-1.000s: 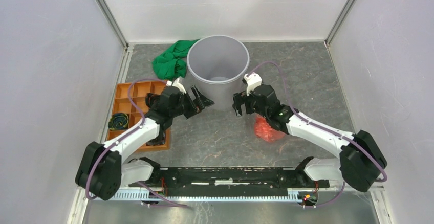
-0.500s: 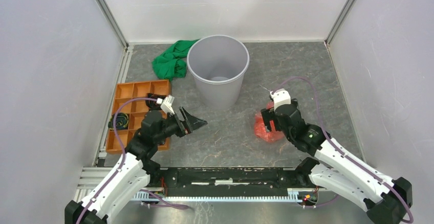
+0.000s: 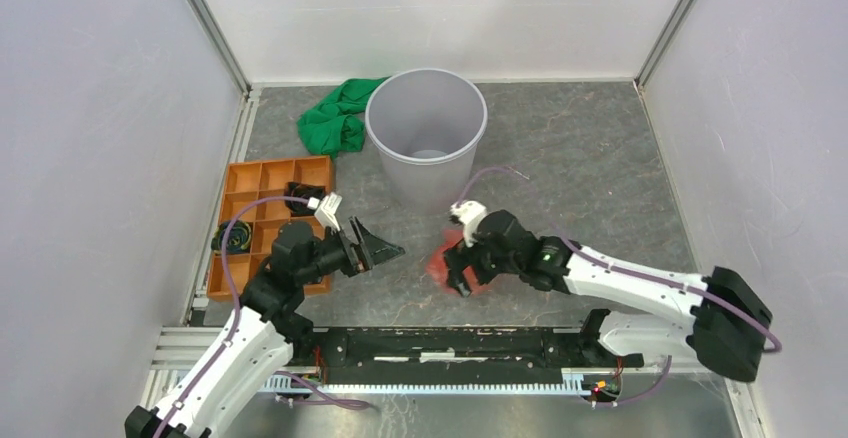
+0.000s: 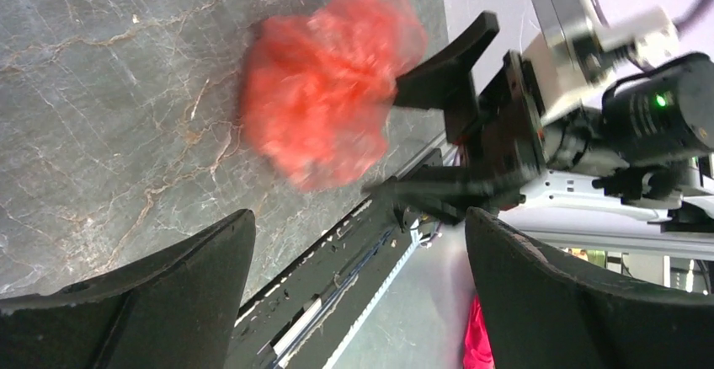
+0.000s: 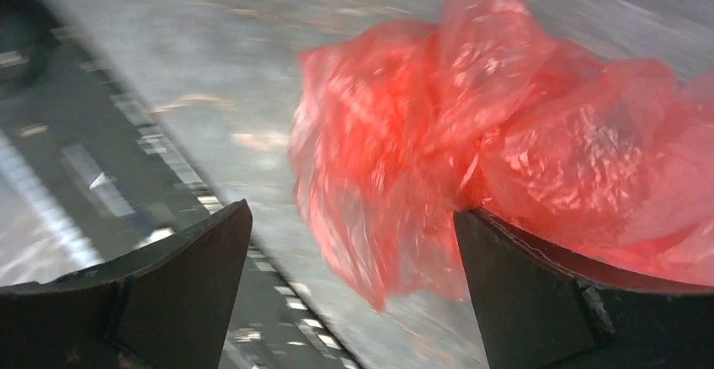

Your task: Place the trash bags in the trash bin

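Observation:
The red trash bag (image 3: 440, 260) lies crumpled on the grey table, in front of the light-grey trash bin (image 3: 427, 133) and apart from it. My right gripper (image 3: 458, 270) is open and low, right over the bag; in the right wrist view the bag (image 5: 505, 133) rests against the right finger and hangs between the open jaws (image 5: 352, 209). My left gripper (image 3: 375, 250) is open and empty, left of the bag and facing it. The left wrist view shows the bag (image 4: 324, 91), blurred, with the right gripper (image 4: 421, 129) open beside it.
A green cloth (image 3: 335, 118) lies left of the bin at the back. An orange compartment tray (image 3: 300, 163) stands at the left, beside my left arm. A black rail (image 3: 450, 343) runs along the near edge. White walls close in three sides.
My right arm came down and toward the near edge from beside the bin, then swung left, and the red bag slid left with it to the middle. My left arm drew back toward its base and now holds still.

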Controlling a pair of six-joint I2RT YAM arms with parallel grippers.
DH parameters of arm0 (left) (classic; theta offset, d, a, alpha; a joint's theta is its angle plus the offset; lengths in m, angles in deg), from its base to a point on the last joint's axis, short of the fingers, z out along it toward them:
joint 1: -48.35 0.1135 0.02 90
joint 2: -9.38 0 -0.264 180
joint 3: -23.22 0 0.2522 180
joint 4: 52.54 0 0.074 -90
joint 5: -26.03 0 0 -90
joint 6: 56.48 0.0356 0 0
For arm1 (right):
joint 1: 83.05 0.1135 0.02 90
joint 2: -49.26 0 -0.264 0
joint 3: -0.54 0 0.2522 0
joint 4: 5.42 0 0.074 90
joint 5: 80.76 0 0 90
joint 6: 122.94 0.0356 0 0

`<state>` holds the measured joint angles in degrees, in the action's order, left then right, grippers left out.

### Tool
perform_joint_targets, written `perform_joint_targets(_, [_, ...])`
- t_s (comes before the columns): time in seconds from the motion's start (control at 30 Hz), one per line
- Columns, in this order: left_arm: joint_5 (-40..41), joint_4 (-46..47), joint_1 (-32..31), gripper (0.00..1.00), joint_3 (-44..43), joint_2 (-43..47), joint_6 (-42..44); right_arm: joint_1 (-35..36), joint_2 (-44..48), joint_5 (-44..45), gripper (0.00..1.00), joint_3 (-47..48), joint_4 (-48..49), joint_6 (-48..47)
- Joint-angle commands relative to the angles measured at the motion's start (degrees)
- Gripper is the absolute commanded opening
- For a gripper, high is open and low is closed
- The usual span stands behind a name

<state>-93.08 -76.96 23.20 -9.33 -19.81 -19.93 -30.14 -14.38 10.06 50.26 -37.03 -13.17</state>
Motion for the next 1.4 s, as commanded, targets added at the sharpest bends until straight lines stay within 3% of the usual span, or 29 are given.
perform_joint_targets(0.0, [-1.1,-3.2,0.0,1.0,-0.7,3.2,-1.7,7.4,-4.0,-11.9,0.98,7.0,16.8,3.5])
perform_joint_targets(0.13, [0.3,-6.2,0.0,1.0,-1.0,6.0,-2.3,8.3,-2.4,-8.3,0.98,8.5,17.2,1.8])
perform_joint_targets(0.4, [1.7,-6.8,0.0,1.0,-0.1,5.1,-2.5,8.3,5.6,12.1,0.98,4.5,2.0,-3.2])
perform_joint_targets(0.57, [1.5,-3.4,-0.2,0.99,-0.4,-0.6,-1.0,8.3,8.6,9.2,0.98,-4.9,4.1,0.4])
perform_joint_targets(0.7, [5.0,-4.7,-3.3,0.96,-3.1,-8.1,3.3,7.3,11.6,3.7,0.98,-11.3,12.0,1.2])
perform_joint_targets(1.0, [23.2,-6.5,-20.4,0.99,-8.5,-17.7,4.4,-2.7,14.8,-3.0,0.98,-14.0,14.2,1.3])
perform_joint_targets(1.1, [27.5,-6.1,-22.9,0.89,-9.2,-22.0,3.8,-3.6,14.3,-5.8,0.98,-15.2,15.6,2.5])
perform_joint_targets(1.37, [33.1,-1.3,-23.0,0.35,-6.8,-19.1,2.1,-4.3,17.2,-3.0,0.98,-13.6,9.4,1.7])
